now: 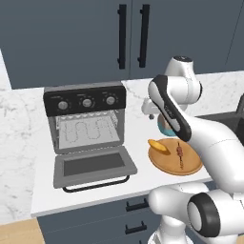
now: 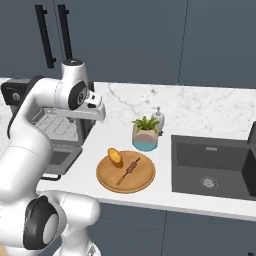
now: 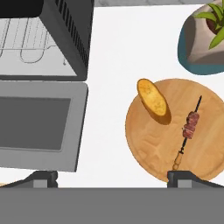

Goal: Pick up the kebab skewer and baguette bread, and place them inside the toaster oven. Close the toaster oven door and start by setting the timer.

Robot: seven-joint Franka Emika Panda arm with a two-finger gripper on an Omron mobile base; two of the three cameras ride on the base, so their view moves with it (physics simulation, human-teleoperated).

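Baguette bread (image 3: 152, 97) overhanging plate (image 3: 148, 144) rim

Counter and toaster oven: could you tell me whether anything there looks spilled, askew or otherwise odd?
Nothing stands out. The toaster oven door hangs open, and the baguette bread and kebab skewer lie apart on the wooden plate, nothing spilled.

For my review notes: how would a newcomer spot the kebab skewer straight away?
Find the open toaster oven on the white counter; to its right lies a round wooden plate. On it, the kebab skewer is the thin stick with dark red-brown chunks, beside the stubby golden baguette bread.
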